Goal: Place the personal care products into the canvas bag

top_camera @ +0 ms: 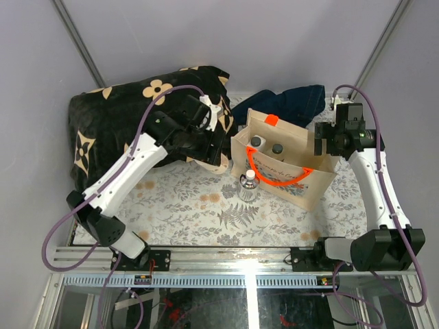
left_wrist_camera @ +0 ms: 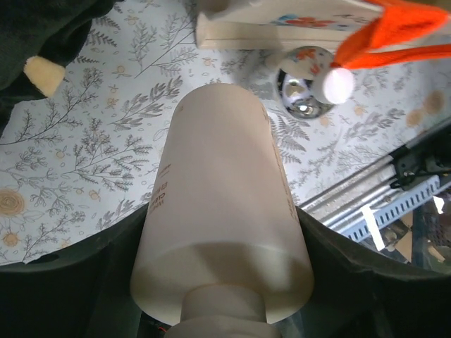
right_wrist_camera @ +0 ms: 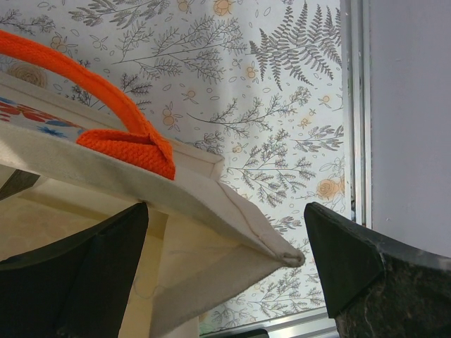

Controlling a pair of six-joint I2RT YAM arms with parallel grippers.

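Fern-printed white tablecloth [top_camera: 185, 205], pale grey walls [top_camera: 206, 34]. The left gripper [left_wrist_camera: 222, 274] clamps a smooth beige cylindrical jar [left_wrist_camera: 222, 183] (left of the bag); the right gripper [right_wrist_camera: 218, 271], jaws wide, straddles the right rim of the stiff boxy canvas bag [top_camera: 302, 186]. A faceted clear white-capped bottle [top_camera: 248, 186] stands just near-left of it.

Grey walls [top_camera: 219, 41], floral-print tablecloth [top_camera: 185, 205], aluminium rail [top_camera: 226, 257].

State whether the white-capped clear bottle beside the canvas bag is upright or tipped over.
Upright: the white-capped bottle stands on its base, cap uppermost, just outside the canvas bag.
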